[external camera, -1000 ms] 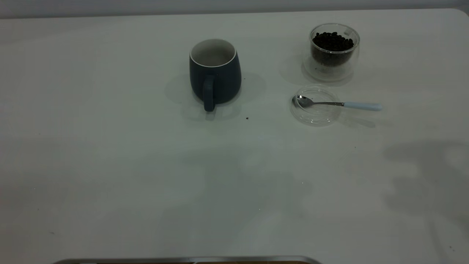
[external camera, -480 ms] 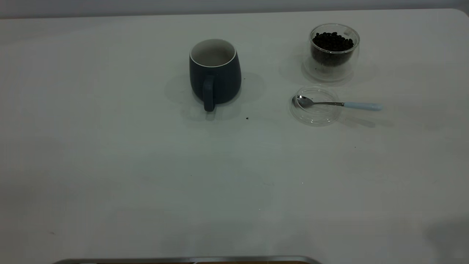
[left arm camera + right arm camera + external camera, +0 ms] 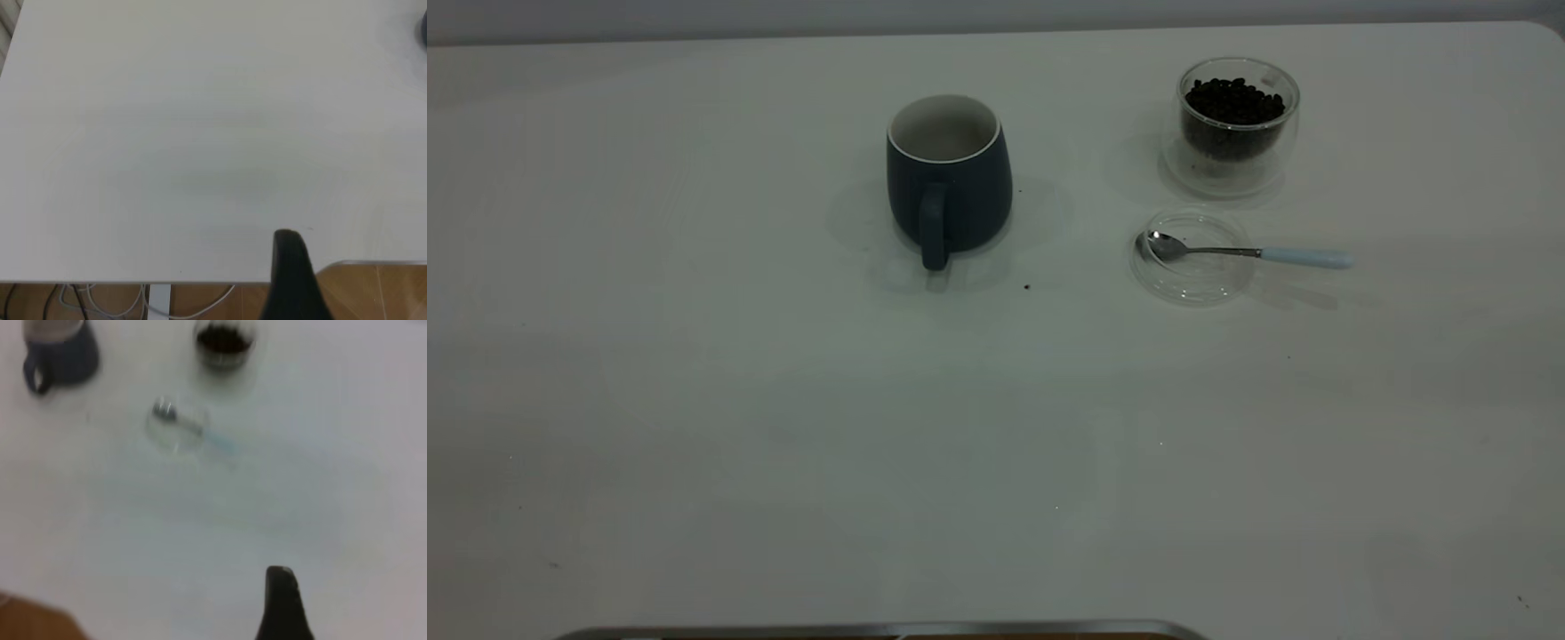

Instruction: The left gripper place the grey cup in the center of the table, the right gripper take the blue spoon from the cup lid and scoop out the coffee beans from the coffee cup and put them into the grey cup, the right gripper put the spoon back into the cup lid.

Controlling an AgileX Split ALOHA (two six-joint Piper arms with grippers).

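The dark grey cup (image 3: 949, 178) stands upright in the far middle of the table, handle towards the front. The glass coffee cup (image 3: 1236, 124) with coffee beans stands at the far right. In front of it lies the clear cup lid (image 3: 1193, 258). The blue-handled spoon (image 3: 1249, 253) rests with its bowl in the lid and its handle out to the right. Neither gripper shows in the exterior view. The right gripper (image 3: 280, 600) is high over the near table, far from the spoon (image 3: 193, 427). The left gripper (image 3: 288, 267) is over the table's near left edge.
A small dark speck (image 3: 1026, 287) lies right of the cup's handle. The table's rounded front edge (image 3: 373, 265) and the wooden floor below it show in the left wrist view. A metal rim (image 3: 871, 629) runs along the front.
The arms' shadows on the front and right of the table have faded and drawn off. The cup, coffee cup, lid and spoon have not moved.
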